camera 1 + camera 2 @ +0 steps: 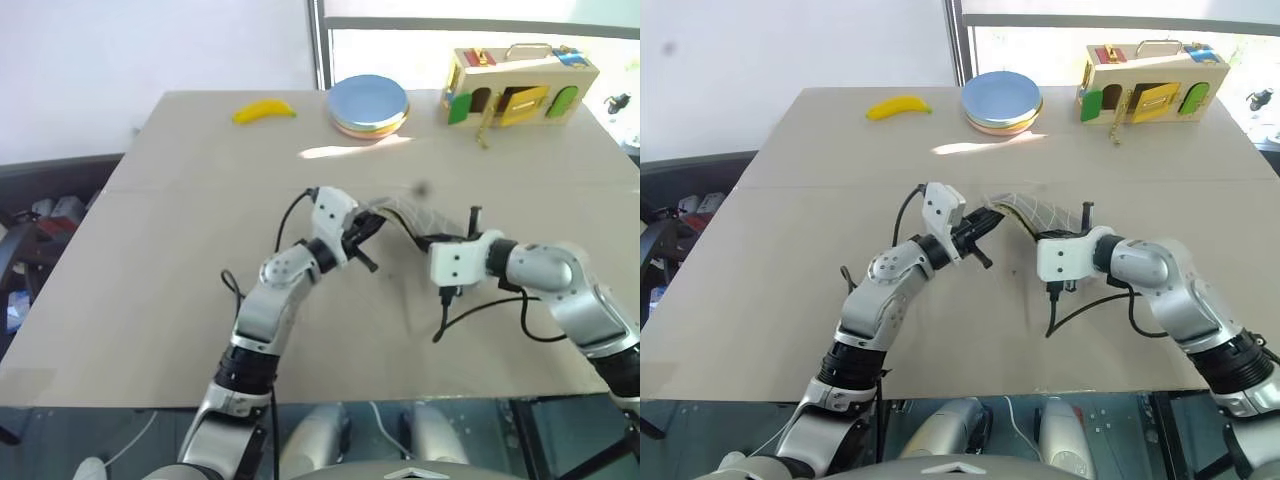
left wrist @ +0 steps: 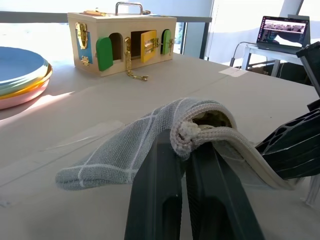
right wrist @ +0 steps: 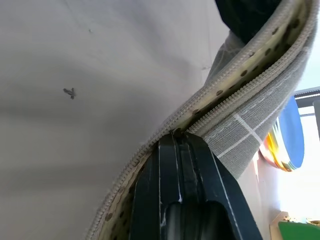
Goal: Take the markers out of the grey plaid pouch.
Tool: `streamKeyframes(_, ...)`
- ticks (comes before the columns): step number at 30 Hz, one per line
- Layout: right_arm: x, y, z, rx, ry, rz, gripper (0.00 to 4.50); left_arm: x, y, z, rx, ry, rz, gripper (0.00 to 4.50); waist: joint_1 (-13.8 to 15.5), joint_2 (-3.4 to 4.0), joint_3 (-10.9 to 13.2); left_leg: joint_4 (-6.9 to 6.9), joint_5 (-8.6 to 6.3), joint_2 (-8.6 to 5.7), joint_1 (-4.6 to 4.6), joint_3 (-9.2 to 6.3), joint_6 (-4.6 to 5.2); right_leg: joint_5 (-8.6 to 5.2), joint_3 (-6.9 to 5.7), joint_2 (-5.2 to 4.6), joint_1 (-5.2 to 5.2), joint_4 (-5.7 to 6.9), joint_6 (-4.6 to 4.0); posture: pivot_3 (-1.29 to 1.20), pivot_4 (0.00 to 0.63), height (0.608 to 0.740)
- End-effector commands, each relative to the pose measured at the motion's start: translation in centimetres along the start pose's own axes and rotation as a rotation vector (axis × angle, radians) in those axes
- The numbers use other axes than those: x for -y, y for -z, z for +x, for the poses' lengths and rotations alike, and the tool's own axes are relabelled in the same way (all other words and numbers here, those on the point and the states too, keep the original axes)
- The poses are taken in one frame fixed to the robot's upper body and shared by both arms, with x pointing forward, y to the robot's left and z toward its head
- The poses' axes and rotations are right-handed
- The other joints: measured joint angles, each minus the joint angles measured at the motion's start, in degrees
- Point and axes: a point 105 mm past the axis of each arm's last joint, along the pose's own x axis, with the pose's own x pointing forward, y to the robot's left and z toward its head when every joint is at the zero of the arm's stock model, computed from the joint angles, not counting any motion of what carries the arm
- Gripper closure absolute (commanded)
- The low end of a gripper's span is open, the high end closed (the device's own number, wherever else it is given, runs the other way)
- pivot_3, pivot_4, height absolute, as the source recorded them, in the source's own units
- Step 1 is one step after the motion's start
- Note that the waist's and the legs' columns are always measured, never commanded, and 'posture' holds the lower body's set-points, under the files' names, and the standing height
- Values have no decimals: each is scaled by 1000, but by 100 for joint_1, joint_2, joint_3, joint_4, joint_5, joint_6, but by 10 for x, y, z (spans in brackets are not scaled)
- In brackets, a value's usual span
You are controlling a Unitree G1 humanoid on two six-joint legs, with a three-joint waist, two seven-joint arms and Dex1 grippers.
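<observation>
Grey plaid pouch [image 1: 1025,212]: soft fabric, grey with thin white grid lines, pale yellowish lining with dark dots. It is hanging in an arch above the middle of the counter [image 1: 790,260], stretched between the two tools. Its zip edge is lying open along the side seen from the right wrist, the lining showing in the gap. Markers are not discernible in any view.

Left tool [image 1: 978,226]: black fingers [image 2: 160,200] are pressing together on the rolled corner of the pouch mouth, gripping the fabric. The free end of the pouch is drooping toward the counter beyond the fingers in the left wrist view.

Right tool [image 1: 1068,234]: black fingers [image 3: 175,185] are closing tightly on the zip edge of the pouch, at the point where the two rows of zipper teeth are meeting. It is pointing toward the left tool, near it, with the pouch bridging the space.

Counter, far side, well apart from the pouch:
- Yellow banana [image 1: 898,106], lying toward the far left.
- Stack of round pastel plates [image 1: 1002,102], blue one on top, sitting near the far middle.
- Wooden latch box [image 1: 1152,82], with coloured doors and a metal handle, standing at the far right; a small chain is hanging from its front.
</observation>
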Motion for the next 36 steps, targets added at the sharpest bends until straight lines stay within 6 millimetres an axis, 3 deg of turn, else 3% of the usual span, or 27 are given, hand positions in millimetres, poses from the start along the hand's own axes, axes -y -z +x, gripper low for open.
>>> streamKeyframes(1, 4, -5, 1, 8, -7, -42, 4448, 6, -15, 5, 50, 29, 15, 4500, 0, 0, 0, 0, 0, 0, 0, 0, 0, 0, 0, 0, 0, 0, 0, 0, 150, 740)
streamKeyframes(9, 15, -6, 6, -1, 34, -101, 4448, 7, -15, 5, 49, 32, 7, 4500, -3, 0, 0, 0, 0, 0, 1, 0, 0, 0, -1, 1, -1, 1, 0, 0, 150, 740)
streamKeyframes(19, 44, -32, 17, 58, 187, -122, 4448, 9, -14, 6, 47, 35, 2, 4500, -8, -1, 1, 0, 0, 0, 1, 1, -1, 0, -3, 2, -3, 2, 0, 0, 150, 740)
streamKeyframes(22, 32, -27, 24, 21, 140, -109, 4448, 11, -13, 7, 46, 39, 0, 4500, -5, -1, 1, 0, 0, 0, 1, 1, -1, 0, -6, 2, -4, 2, 0, 0, 150, 740)
streamKeyframes(26, 22, -3, 20, -101, 82, -34, 4448, 10, -14, 7, 47, 39, 1, 4500, 1, -1, 1, 0, 0, 0, 1, 1, -1, 0, -13, 2, -3, 1, 0, 0, 150, 740)
streamKeyframes(29, 21, 12, 10, -180, 67, 92, 3727, 9, -14, 6, 47, 35, 3, 4500, -3, -1, 1, 0, 0, 0, 1, 0, -1, 0, -12, 2, -3, 1, 0, 0, 150, 740)
streamKeyframes(32, 17, 19, 2, -234, 48, 258, 2417, 8, -13, 6, 45, 31, -1, 4500, -16, -1, 1, -1, 0, 0, 1, 1, -1, 0, -10, 2, -3, 3, 0, 0, 150, 740)
streamKeyframes(36, 18, 19, -2, -262, 51, 324, 629, 11, -12, 6, 45, 37, -7, 4500, -10, -1, 1, -2, 0, 1, 1, 0, -1, 0, -4, 2, -3, 3, 0, 0, 150, 740)
